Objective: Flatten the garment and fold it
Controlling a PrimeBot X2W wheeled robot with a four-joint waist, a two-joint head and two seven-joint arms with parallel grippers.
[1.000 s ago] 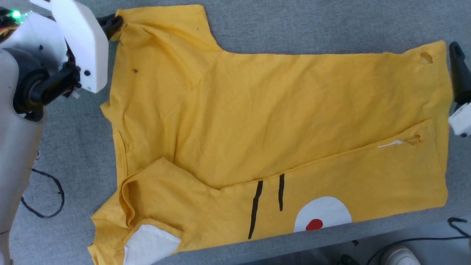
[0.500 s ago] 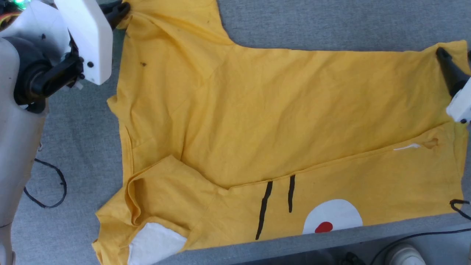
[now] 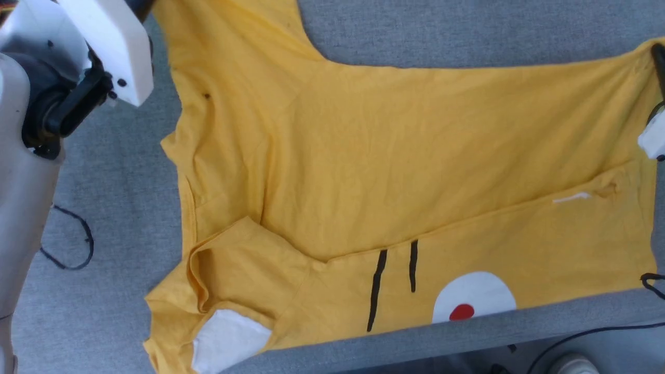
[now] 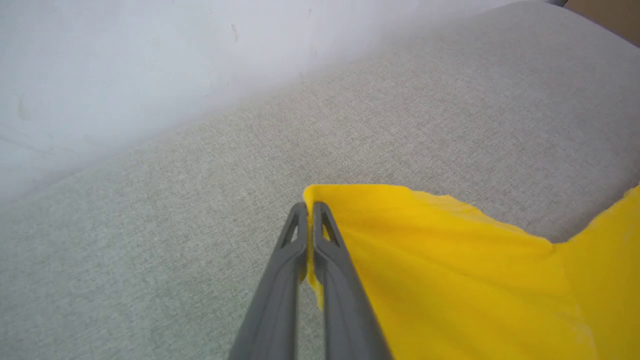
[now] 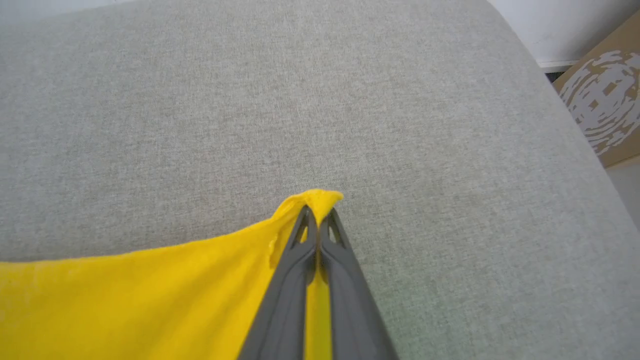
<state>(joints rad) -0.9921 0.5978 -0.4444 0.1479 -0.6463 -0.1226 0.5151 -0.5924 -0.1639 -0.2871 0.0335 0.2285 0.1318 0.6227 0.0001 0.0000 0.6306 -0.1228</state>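
Observation:
The bright yellow garment [image 3: 389, 156] lies spread on the grey cloth table [image 3: 467, 31], its near part folded over. That fold shows two black stripes [image 3: 376, 288], a white oval with a red dot [image 3: 461, 312] and a white patch [image 3: 228, 340]. My left gripper [image 4: 310, 207] is shut on the garment's [image 4: 450, 280] far left sleeve corner. My right gripper [image 5: 317, 215] is shut on the garment's [image 5: 150, 300] far right corner, and one of its dark fingers [image 3: 660, 65] shows at the right edge of the head view.
The table's front edge [image 3: 467, 340] runs just under the garment's near hem. A black cable loop [image 3: 78, 244] lies on the table at the left, another cable [image 3: 652, 283] at the right. A white wall [image 4: 125, 65] stands behind, and cardboard [image 5: 605, 100] beyond the right end.
My right gripper has come from beside the far right corner onto it and shut on it. My left gripper has lifted its corner a little. The camera has shifted.

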